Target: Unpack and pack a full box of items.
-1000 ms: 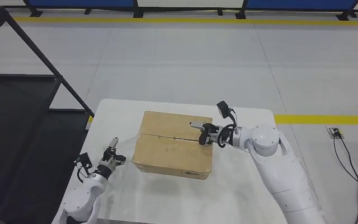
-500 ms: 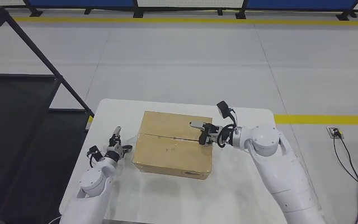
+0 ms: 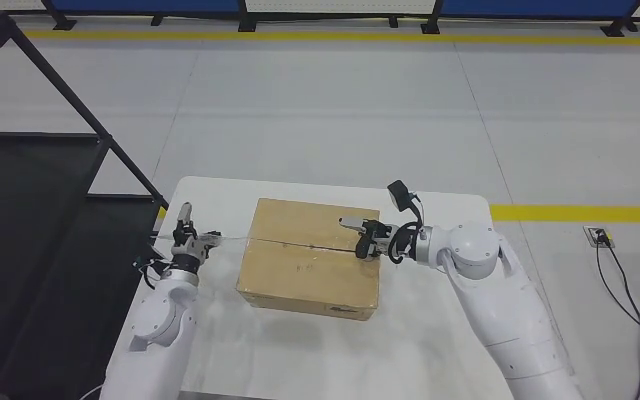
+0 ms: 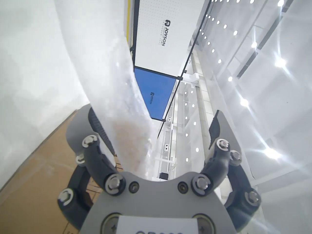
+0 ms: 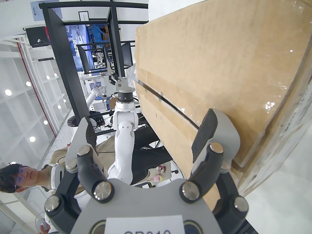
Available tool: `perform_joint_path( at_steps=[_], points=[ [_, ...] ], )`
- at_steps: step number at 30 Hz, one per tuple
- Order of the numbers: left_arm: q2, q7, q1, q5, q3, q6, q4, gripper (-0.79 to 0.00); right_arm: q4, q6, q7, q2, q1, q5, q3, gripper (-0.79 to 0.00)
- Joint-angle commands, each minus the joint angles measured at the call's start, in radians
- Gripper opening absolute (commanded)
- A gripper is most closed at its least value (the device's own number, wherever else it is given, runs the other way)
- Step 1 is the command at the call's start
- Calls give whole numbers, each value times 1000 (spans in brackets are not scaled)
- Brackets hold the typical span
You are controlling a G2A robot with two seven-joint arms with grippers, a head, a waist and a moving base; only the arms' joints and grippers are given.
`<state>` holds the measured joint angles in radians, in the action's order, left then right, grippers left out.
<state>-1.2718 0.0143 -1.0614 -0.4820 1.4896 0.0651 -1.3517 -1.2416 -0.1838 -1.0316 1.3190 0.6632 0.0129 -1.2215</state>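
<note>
A closed cardboard box [image 3: 310,255] lies in the middle of the white table [image 3: 300,340]. A strip of clear tape [image 3: 228,238] stretches from the box's top seam to my left gripper [image 3: 186,225], which sits off the box's left end. In the left wrist view the tape [image 4: 109,74] clings along one finger [image 4: 97,127] of the open left gripper [image 4: 156,127], with the box [image 4: 36,171] beside it. My right gripper [image 3: 360,236] is open at the right end of the box top [image 5: 219,62]. One pad [image 5: 203,132] rests by the seam.
A black metal frame [image 3: 70,190] stands just left of the table, close to the left arm. Bare table surface lies in front of the box and on both sides of it. The table's far edge runs close behind the box.
My left gripper has moved away from the table's front and to the left, and the tape strip now stretches from the box seam to it. The right arm has stayed still.
</note>
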Motion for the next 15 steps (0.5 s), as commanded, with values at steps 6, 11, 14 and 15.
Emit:
perform_joint_path(
  at_steps=[6,11,14,15],
  points=[
    [1,-36,-38,30,26,-1,-104,0,0,0,0,0,0,0,0,0],
    [2,-63,-42,63,44,2,-143,0,0,0,0,0,0,0,0,0],
    [2,-79,-50,73,58,5,-166,0,0,0,0,0,0,0,0,0],
    [2,-85,-55,78,62,6,-172,0,0,0,0,0,0,0,0,0]
  ],
)
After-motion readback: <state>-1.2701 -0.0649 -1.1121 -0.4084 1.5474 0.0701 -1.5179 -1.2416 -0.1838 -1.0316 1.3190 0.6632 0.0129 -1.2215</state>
